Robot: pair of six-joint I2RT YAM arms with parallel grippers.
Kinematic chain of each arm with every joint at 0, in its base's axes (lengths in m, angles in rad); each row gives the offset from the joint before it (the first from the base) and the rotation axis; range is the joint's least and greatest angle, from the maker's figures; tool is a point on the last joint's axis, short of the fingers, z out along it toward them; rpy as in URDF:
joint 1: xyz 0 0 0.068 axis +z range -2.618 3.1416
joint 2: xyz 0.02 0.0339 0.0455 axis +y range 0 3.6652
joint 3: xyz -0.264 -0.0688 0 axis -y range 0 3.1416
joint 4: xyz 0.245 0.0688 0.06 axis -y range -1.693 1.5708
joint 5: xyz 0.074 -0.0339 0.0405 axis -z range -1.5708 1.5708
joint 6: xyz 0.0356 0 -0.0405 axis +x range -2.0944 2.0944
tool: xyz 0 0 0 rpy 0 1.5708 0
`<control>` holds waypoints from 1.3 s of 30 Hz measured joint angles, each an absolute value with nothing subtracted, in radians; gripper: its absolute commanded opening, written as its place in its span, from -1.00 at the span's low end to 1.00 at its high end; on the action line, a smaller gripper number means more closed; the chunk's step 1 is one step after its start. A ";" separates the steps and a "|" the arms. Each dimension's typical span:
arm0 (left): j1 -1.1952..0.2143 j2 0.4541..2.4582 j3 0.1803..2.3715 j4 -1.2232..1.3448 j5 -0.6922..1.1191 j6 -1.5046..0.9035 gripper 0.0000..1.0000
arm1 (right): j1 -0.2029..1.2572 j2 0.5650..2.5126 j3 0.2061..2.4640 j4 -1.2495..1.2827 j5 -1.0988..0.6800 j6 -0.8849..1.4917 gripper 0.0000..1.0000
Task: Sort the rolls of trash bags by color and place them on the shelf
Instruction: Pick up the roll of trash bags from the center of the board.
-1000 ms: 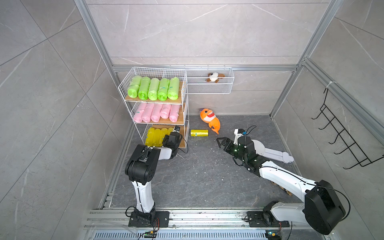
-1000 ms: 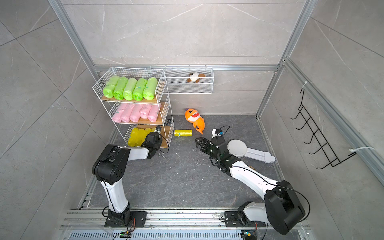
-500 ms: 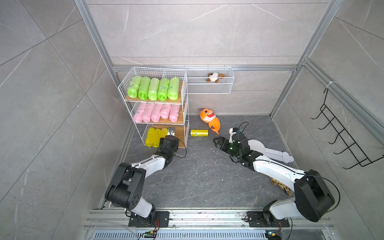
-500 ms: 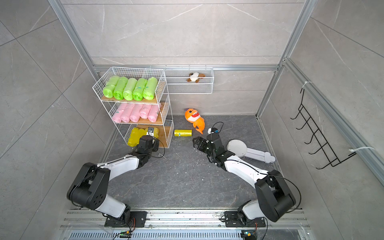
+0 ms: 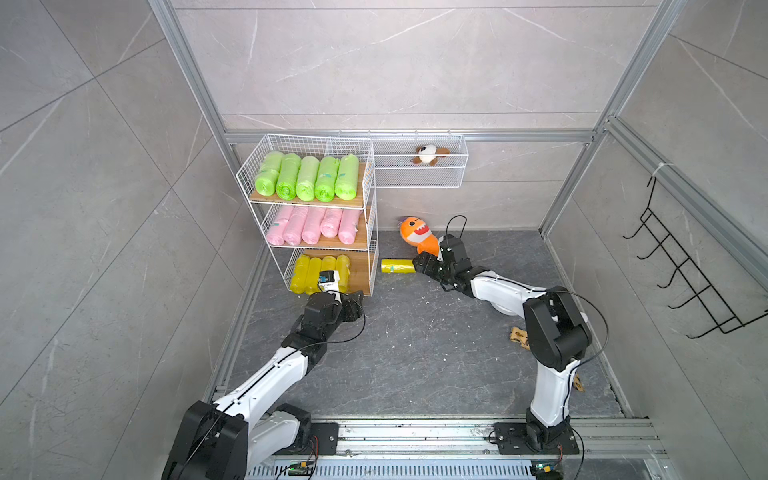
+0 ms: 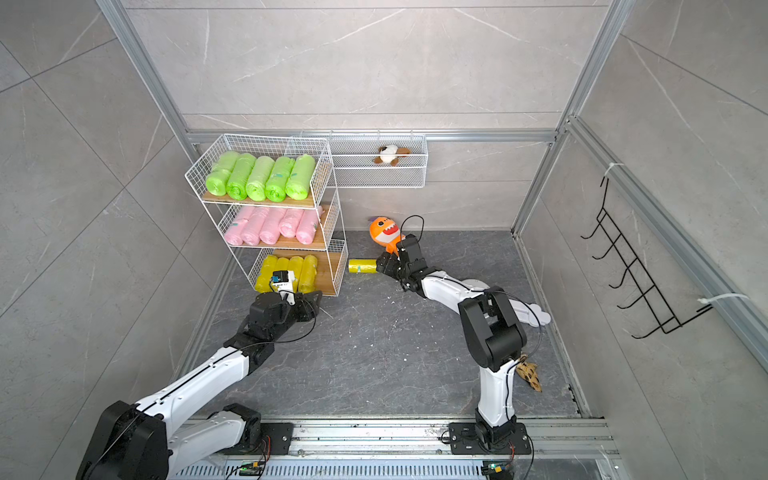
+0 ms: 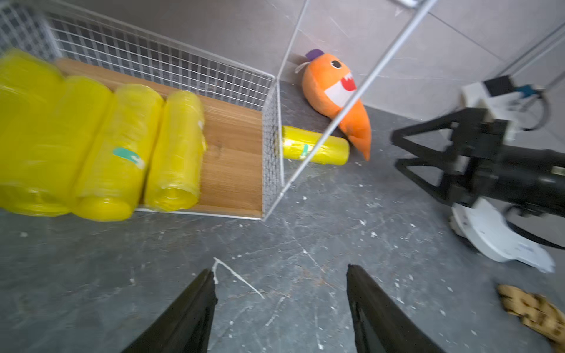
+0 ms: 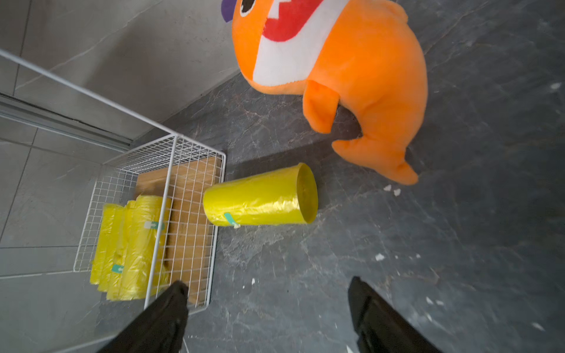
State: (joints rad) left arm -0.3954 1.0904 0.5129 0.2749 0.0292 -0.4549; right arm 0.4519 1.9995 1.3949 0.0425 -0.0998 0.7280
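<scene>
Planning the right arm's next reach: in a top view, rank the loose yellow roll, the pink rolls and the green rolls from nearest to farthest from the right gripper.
1. Loose yellow roll, on the floor just ahead of the right gripper.
2. Pink rolls, on the shelf, middle tier.
3. Green rolls, top tier.

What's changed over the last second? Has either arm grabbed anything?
The left gripper has backed out of the bottom tier of the shelf toward the front, open and empty. The right gripper has advanced toward the loose yellow roll on the floor, open, not gripping it yet. That roll, the shelved rolls and the orange shark stayed put.
</scene>
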 measured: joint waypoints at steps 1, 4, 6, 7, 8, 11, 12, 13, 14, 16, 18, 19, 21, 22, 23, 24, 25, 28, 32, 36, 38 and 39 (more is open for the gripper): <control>-0.401 1.090 0.512 0.276 0.051 -0.470 0.41 | 0.448 2.034 1.436 0.028 -0.102 0.728 0.71; -0.421 1.090 0.512 0.277 0.092 -0.503 0.41 | 0.437 2.120 1.538 0.001 -0.113 0.729 0.69; -0.432 1.090 0.512 0.277 0.108 -0.515 0.41 | 0.431 2.168 1.596 -0.018 -0.120 0.729 0.66; -0.437 1.091 0.512 0.278 0.112 -0.521 0.41 | 0.427 2.193 1.628 -0.028 -0.124 0.730 0.64; -0.440 1.092 0.512 0.279 0.116 -0.525 0.41 | 0.424 2.219 1.659 -0.041 -0.129 0.730 0.62; -0.445 1.104 0.512 0.287 0.119 -0.534 0.41 | 0.416 2.284 1.739 -0.069 -0.150 0.732 0.59; -0.446 1.108 0.512 0.288 0.120 -0.536 0.41 | 0.414 2.303 1.765 -0.081 -0.155 0.731 0.59; -0.447 1.114 0.512 0.289 0.125 -0.538 0.41 | 0.412 2.322 1.794 -0.100 -0.158 0.728 0.58; -0.451 1.119 0.512 0.291 0.126 -0.540 0.41 | 0.411 2.339 1.820 -0.117 -0.162 0.725 0.57; -0.456 1.127 0.512 0.292 0.132 -0.542 0.41 | 0.411 2.358 1.850 -0.144 -0.170 0.720 0.57; -0.462 1.136 0.512 0.292 0.134 -0.543 0.41 | 0.412 2.363 1.863 -0.166 -0.176 0.713 0.58; -0.464 1.141 0.512 0.292 0.134 -0.543 0.41 | 0.413 2.363 1.866 -0.174 -0.177 0.709 0.58; -0.467 1.152 0.512 0.293 0.134 -0.543 0.41 | 0.417 2.363 1.879 -0.194 -0.175 0.699 0.58; -0.467 1.160 0.513 0.293 0.134 -0.543 0.41 | 0.419 2.367 1.891 -0.207 -0.173 0.694 0.58; -0.469 1.168 0.514 0.292 0.134 -0.543 0.41 | 0.420 2.373 1.908 -0.223 -0.173 0.687 0.58; -0.472 1.177 0.516 0.292 0.134 -0.543 0.41 | 0.421 2.381 1.928 -0.234 -0.173 0.683 0.58; -0.473 1.185 0.518 0.292 0.135 -0.543 0.41 | 0.421 2.389 1.947 -0.243 -0.173 0.679 0.58; -0.480 1.200 0.528 0.293 0.135 -0.543 0.42 | 0.421 2.423 2.005 -0.269 -0.173 0.668 0.57; -0.486 1.203 0.531 0.293 0.134 -0.542 0.41 | 0.421 2.468 2.070 -0.304 -0.173 0.654 0.44; -0.488 1.203 0.531 0.292 0.134 -0.542 0.41 | 0.421 2.495 2.097 -0.334 -0.174 0.637 0.22; -0.488 1.203 0.531 0.292 0.133 -0.542 0.41 | 0.421 2.495 2.097 -0.345 -0.174 0.628 0.11; -0.488 1.203 0.531 0.292 0.133 -0.542 0.42 | 0.421 2.495 2.097 -0.348 -0.174 0.622 0.07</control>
